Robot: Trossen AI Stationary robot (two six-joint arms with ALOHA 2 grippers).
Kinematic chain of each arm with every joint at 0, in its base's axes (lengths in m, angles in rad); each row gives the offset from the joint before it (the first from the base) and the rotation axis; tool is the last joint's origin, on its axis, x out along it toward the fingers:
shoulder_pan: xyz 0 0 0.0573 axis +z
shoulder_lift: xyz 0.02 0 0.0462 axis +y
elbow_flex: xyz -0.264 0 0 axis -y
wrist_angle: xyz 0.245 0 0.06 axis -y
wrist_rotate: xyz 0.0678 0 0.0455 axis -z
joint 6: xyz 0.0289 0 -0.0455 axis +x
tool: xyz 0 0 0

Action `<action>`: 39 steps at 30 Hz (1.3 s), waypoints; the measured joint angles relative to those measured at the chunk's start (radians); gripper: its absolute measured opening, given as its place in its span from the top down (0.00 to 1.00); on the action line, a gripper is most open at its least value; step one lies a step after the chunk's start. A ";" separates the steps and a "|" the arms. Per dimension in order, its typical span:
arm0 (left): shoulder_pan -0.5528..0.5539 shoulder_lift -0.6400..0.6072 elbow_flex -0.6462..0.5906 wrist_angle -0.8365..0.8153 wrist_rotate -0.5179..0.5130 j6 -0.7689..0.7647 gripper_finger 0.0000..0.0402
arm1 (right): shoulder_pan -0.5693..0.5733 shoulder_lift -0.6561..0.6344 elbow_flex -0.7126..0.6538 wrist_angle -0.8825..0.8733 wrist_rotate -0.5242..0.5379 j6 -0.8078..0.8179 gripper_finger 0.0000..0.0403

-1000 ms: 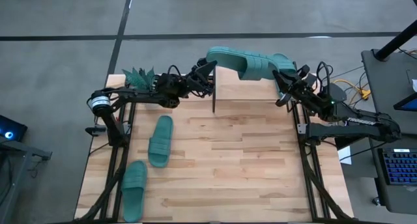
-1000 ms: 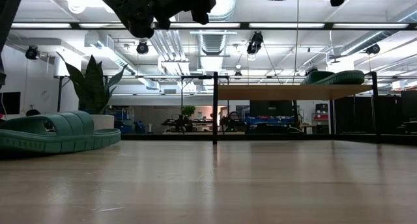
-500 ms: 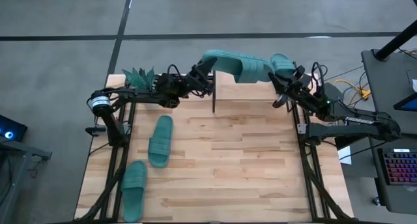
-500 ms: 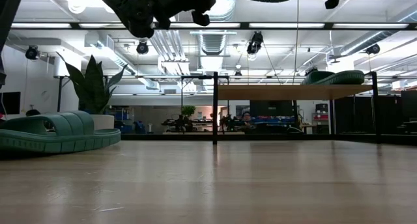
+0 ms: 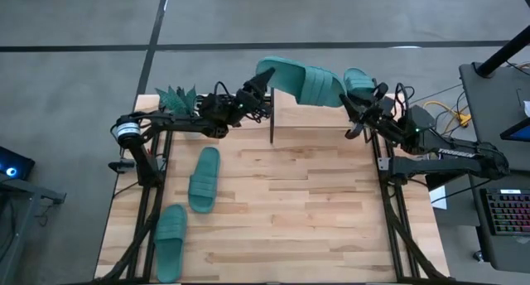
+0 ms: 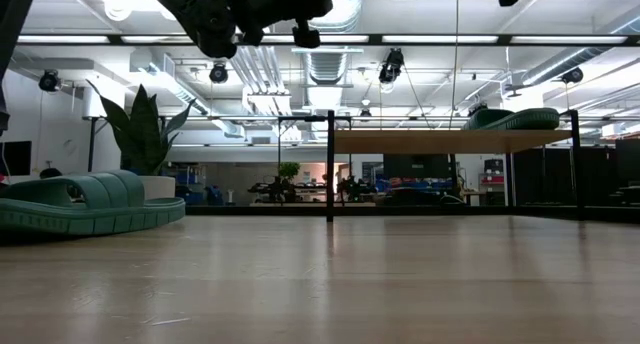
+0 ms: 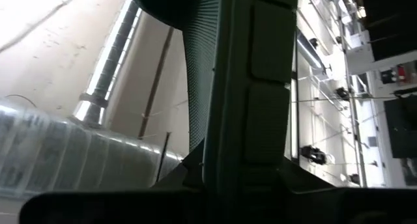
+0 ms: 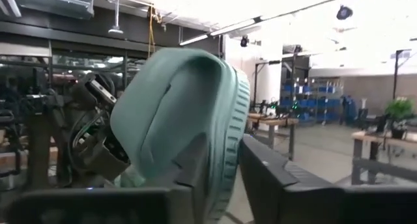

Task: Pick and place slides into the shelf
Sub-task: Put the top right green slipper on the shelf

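Light-wood plank tabletop (image 5: 315,202) on grey floor. Left gripper (image 5: 263,84) pinches a slide (image 5: 300,80) above the shelf (image 5: 319,113) at the far edge; right gripper (image 5: 364,103) also pinches it. Two slides (image 5: 204,179) lie near the left edge.

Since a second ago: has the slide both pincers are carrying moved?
Yes. The held slide has shifted toward the left arm's side, away from the slide already on the shelf.
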State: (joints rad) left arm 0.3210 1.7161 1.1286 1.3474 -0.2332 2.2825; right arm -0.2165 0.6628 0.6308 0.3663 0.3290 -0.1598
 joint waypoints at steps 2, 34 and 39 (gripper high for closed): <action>0.000 0.000 -0.001 -0.003 -0.032 -0.001 0.87 | 0.000 -0.001 0.000 0.004 0.003 -0.024 0.74; 0.016 -0.268 -0.007 -0.716 -0.300 -0.527 0.88 | 0.140 0.133 0.000 -0.086 -0.076 -1.042 0.53; 0.016 -0.295 -0.007 -0.892 -0.297 -0.633 0.88 | 0.173 0.196 0.000 -0.066 0.008 -1.142 0.53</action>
State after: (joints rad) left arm 0.3374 1.4206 1.1213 0.4558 -0.5301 1.6500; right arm -0.0437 0.8583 0.6308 0.3002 0.3367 -1.3020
